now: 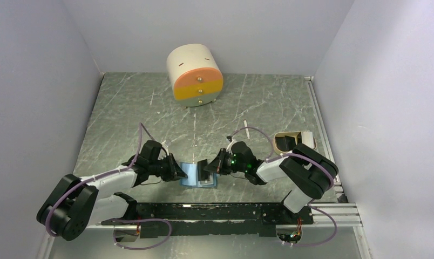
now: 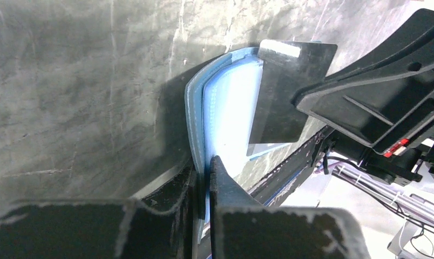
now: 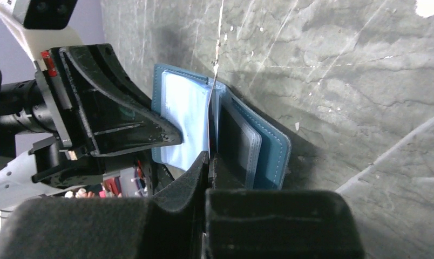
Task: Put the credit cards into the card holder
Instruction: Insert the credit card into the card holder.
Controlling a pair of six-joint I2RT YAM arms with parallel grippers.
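Note:
The card holder [image 1: 190, 174] lies open near the table's front edge, teal outside [image 3: 270, 144] and light blue inside [image 2: 231, 102]. My left gripper [image 1: 179, 171] is shut on its left flap, which is pinched upright between the jaws [image 2: 205, 168]. My right gripper [image 1: 204, 171] is shut on a black credit card [image 2: 284, 91], held on edge over the holder's fold. In the right wrist view that card [image 3: 210, 110] shows as a thin line rising from the jaws [image 3: 208, 159]. A dark panel [image 3: 234, 141] sits behind a clear pocket on the holder's right half.
A cream drum-shaped drawer unit [image 1: 196, 74] with an orange front stands at the back. A beige oval tray [image 1: 296, 134] with a dark inside sits behind the right arm. Grey walls close in the marbled table [image 1: 123, 118] on three sides.

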